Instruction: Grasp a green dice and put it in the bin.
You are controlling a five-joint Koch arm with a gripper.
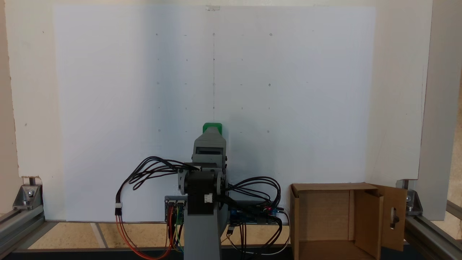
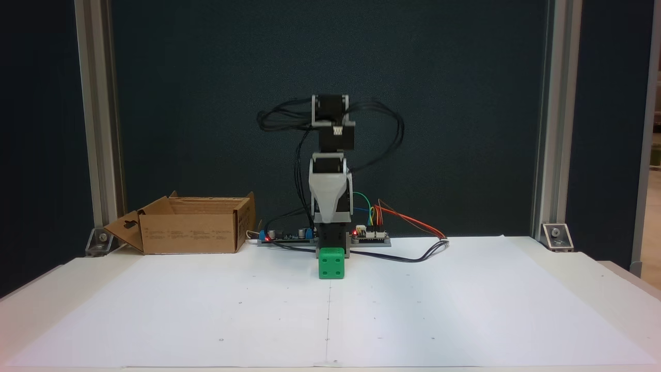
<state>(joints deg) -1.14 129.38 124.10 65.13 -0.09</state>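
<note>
Progress is slight, as far as both fixed views show — the dice has not reached the bin, and it is not even gripped yet.

Taking a fixed view that faces the arm, left to right: the bin sits at the far left of the bench, beside the arm's base, its top open and one flap with a slot cutout hanging out to the left. Nothing green shows in it. Right of it, at the middle, the arm folds forward and down, and the gripper points at the white sheet. The dice stands directly under and in front of it, on the sheet, its near face showing four pips. It looks to rest on the paper, not lifted.

From the fixed view behind the arm, the dice peeps out just beyond the gripper, and the bin lies near right, well apart from both.

The jaws lie hidden behind the wrist body in one view and show above the dice in the other — they are not pinching the cube.

By my reckoning the reach is not done; what is left is the way down to the dice, the grasp, the lift, the swing over to the bin and the drop.
</note>
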